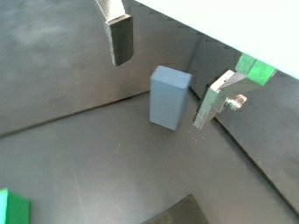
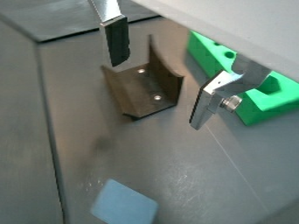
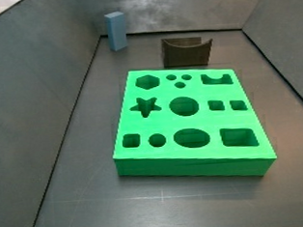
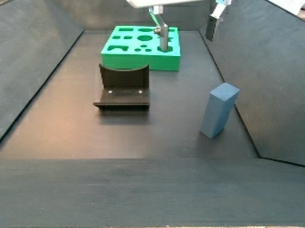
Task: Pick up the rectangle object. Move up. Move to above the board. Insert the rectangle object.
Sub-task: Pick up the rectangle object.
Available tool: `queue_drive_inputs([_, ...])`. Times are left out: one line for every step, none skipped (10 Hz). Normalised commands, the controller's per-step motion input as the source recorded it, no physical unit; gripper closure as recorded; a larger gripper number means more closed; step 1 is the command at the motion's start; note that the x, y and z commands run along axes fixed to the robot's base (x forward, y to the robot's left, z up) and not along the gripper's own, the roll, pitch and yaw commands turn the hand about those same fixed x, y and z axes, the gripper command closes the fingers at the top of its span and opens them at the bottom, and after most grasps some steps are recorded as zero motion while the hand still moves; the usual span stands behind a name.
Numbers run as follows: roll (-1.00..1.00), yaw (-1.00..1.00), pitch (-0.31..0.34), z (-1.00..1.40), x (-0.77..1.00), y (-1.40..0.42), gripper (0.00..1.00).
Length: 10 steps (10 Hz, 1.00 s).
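I am holding my hand (image 1: 163, 70) spread wide, its flat silver fingers (image 1: 121, 39) gripping nothing. Just beneath the gap, the smooth light-blue rectangle object (image 1: 170, 97) is standing upright on the matte dark bench (image 1: 82, 166). Farther off, the thick green board (image 3: 187, 122) is lying flat, past the dark notched block (image 3: 185, 51).

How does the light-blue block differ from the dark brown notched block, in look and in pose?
The rectangle object is light blue, smooth and plain; the dark brown block has a curved notch. The rectangle object stands upright, taller than wide; the dark brown block sits low and wide. Both rest on the dark floor, untouched, away from the board. The gripper hangs above the rectangle object, its fingers apart.
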Motion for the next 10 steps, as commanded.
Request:
queue_drive_inputs([-0.09, 0.95, -0.116, -0.14, -0.04, 0.09, 0.00])
queue_drive_inputs([-0.11, 0.85, -0.120, -0.17, -0.05, 0.17, 0.00])
queue_drive_inputs([-0.09, 0.56, -0.130, -0.18, -0.10, 0.22, 0.00])
queue_drive_inputs([0.00, 0.32, -0.076, -0.17, -0.10, 0.24, 0.00])
queue_drive_inputs([0.13, 0.23, 0.000, -0.20, -0.01, 0.18, 0.00])
queue_drive_inputs([0.17, 0.09, 0.000, -0.28, -0.17, 0.16, 0.00])
queue_drive_inputs([0.13, 0.07, -0.001, -0.24, -0.13, 0.13, 0.00])
queue_drive_inputs([0.14, 0.04, -0.013, -0.29, -0.27, 0.18, 0.00])
queue_drive_inputs([0.12, 0.06, -0.004, -0.26, -0.19, 0.19, 0.00])
queue_drive_inputs([0.11, 0.08, 0.000, -0.23, -0.19, 0.22, 0.00])
